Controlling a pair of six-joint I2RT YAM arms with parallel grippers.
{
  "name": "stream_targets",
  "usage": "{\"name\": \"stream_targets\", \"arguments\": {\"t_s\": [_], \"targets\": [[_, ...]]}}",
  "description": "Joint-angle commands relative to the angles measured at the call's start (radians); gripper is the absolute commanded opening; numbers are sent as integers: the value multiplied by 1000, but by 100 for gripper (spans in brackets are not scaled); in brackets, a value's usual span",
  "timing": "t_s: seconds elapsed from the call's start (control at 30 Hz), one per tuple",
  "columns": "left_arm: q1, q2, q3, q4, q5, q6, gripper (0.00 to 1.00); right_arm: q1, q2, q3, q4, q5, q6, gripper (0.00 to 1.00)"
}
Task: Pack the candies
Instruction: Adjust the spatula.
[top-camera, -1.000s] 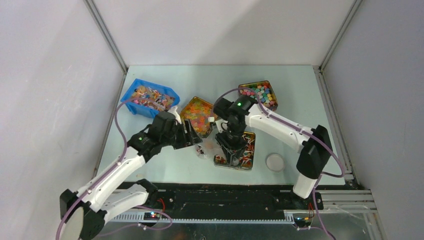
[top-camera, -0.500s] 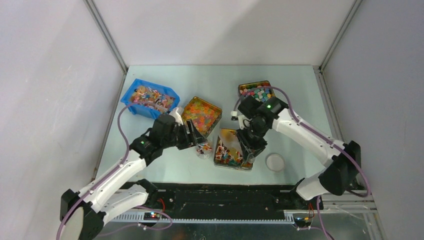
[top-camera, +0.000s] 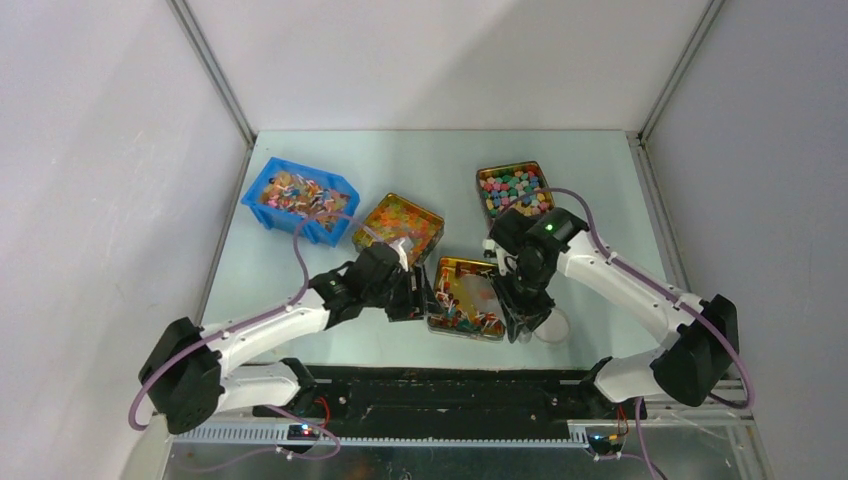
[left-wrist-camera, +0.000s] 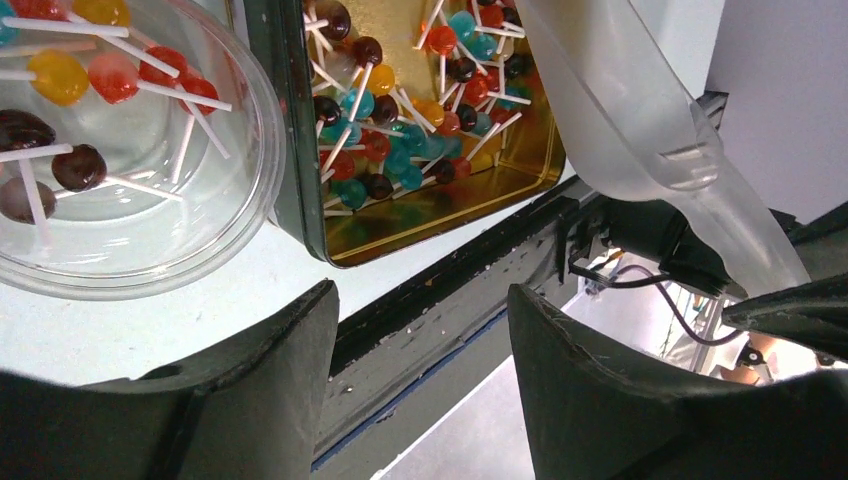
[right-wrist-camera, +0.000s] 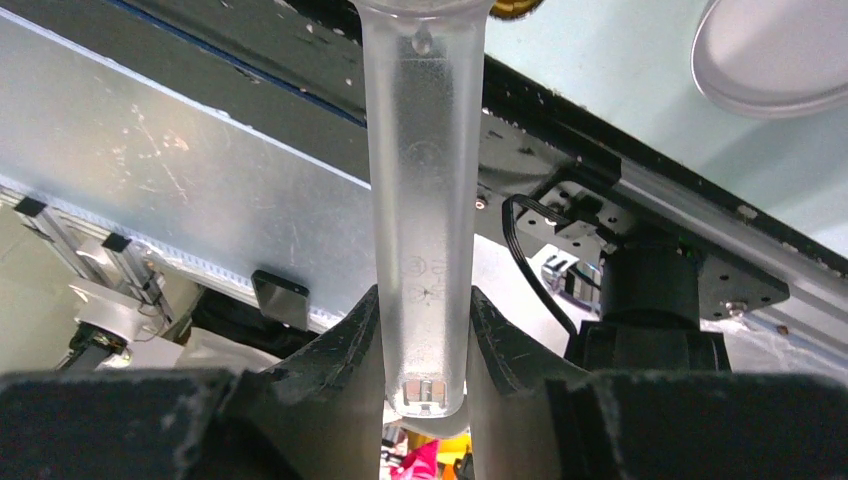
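No legible text; only faint, unreadable embossed marks on the scoop handle (right-wrist-camera: 420, 270).

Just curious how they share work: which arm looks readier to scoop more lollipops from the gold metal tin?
Probably right. The right gripper is shut on the translucent plastic scoop at the gold metal tin of lollipops; the left gripper is open, empty, beside the clear plastic cup.

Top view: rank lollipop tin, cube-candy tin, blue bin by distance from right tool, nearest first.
1. Lollipop tin, just left of the right tool, which is shut on the scoop.
2. Cube-candy tin, behind it.
3. Blue bin, far back-left.
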Motion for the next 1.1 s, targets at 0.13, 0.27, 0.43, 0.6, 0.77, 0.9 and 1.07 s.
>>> {"name": "stream_targets", "arguments": {"t_s": [0.13, 0.27, 0.43, 0.6, 0.77, 0.9, 1.07], "targets": [[-10, 36, 62, 47, -25, -33, 68, 97, 5, -4, -56, 106, 36, 0], [-10, 54, 91, 80, -15, -49, 69, 118, 17, 0, -50, 127, 23, 0], [-11, 109, 161, 77, 15, -38, 69, 123, 24, 31, -31, 123, 10, 0], [-18, 171, 201, 79, 39, -33, 68, 124, 31, 83, -11, 135, 4, 0], [-37, 230, 219, 58, 41, -23, 64, 117, 29, 117, 10, 129, 12, 0], [-43, 239, 214, 52, 29, -25, 56, 94, 11, 124, 30, 122, 21, 0], [-43, 232, 212, 52, 15, -28, 54, 42, -15, 114, 68, 76, 21, 0]]}}
